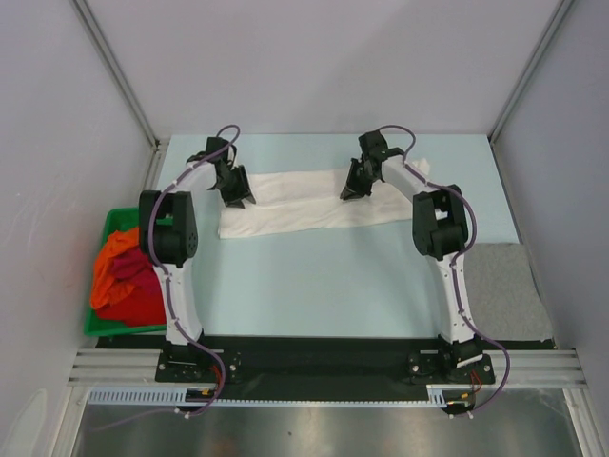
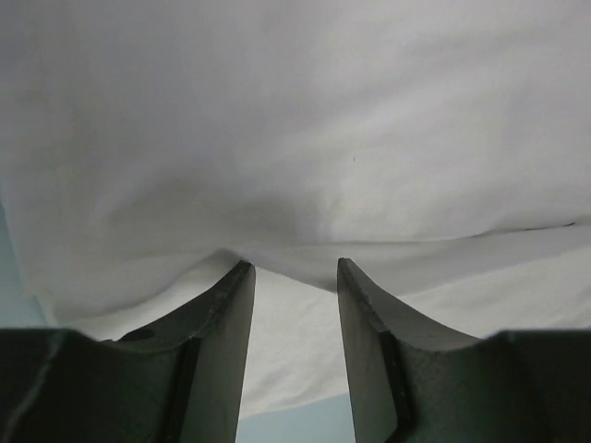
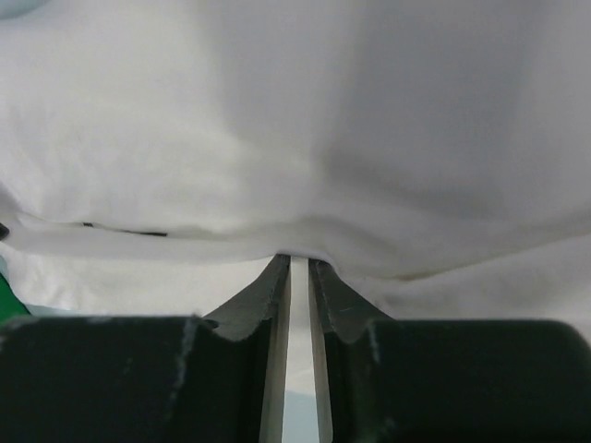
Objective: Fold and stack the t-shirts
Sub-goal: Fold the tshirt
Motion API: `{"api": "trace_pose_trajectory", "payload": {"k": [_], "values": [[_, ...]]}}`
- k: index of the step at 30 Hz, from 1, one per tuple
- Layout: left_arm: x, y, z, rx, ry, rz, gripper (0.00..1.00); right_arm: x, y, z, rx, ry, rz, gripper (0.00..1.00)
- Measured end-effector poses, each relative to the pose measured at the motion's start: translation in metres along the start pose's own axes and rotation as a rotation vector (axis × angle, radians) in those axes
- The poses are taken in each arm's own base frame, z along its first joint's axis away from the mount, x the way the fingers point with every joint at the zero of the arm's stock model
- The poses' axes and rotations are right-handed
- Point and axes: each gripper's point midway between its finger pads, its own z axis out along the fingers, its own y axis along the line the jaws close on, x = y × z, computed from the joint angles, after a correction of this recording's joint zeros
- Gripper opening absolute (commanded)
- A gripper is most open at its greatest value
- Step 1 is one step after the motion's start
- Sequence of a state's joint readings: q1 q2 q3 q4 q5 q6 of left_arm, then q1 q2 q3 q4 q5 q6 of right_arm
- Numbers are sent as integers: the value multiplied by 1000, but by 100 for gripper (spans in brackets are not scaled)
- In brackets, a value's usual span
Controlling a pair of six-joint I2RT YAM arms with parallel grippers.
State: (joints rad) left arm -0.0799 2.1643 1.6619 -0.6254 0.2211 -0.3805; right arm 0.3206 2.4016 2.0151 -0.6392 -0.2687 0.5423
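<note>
A white t-shirt, folded into a long strip, lies across the far part of the table. My left gripper is at its left end. In the left wrist view its jaws stand apart, their tips tucked under a hanging fold of the white cloth. My right gripper is right of the strip's middle. Its jaws are almost together and pinch the edge of the white fabric. A folded grey t-shirt lies at the right. An orange t-shirt and a dark red one are heaped at the left.
A green bin at the table's left edge holds the orange and dark red shirts. Grey walls close in the back and both sides. Both arm bases are bolted to the black rail at the near edge.
</note>
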Motion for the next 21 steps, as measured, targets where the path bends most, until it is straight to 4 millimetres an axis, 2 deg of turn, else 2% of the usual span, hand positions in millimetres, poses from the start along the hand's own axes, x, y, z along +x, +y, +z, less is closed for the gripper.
{"api": "trace_pose_trajectory", "payload": {"k": [5,7,10,11,12,13,14,16,18,21], "values": [[-24,-1,1,-11,-30,9,48,-11,4,3,-7,-12,-7,25],[-32,-2,-3,-23,-47,18,49,-18,7,0,-14,-25,-15,32],[-38,-4,-12,-29,-70,29,52,-26,10,-7,-23,-37,-25,47],[-38,-4,-16,-34,-74,31,54,-27,9,-8,-23,-39,-26,56],[-37,-4,-19,-36,-77,32,55,-27,8,-9,-19,-36,-27,61],[-33,-4,-24,-39,-78,33,57,-26,5,-11,-13,-31,-32,65],[-27,-3,-30,-43,-73,34,61,-23,2,-14,-5,-23,-33,73],[-13,-2,-38,-52,-63,38,63,-12,-11,-24,21,0,-27,79],[9,0,-48,-61,-39,42,64,3,-20,-45,44,25,-18,84],[34,2,-54,-60,-9,45,63,7,-37,-83,56,10,19,87]]}}
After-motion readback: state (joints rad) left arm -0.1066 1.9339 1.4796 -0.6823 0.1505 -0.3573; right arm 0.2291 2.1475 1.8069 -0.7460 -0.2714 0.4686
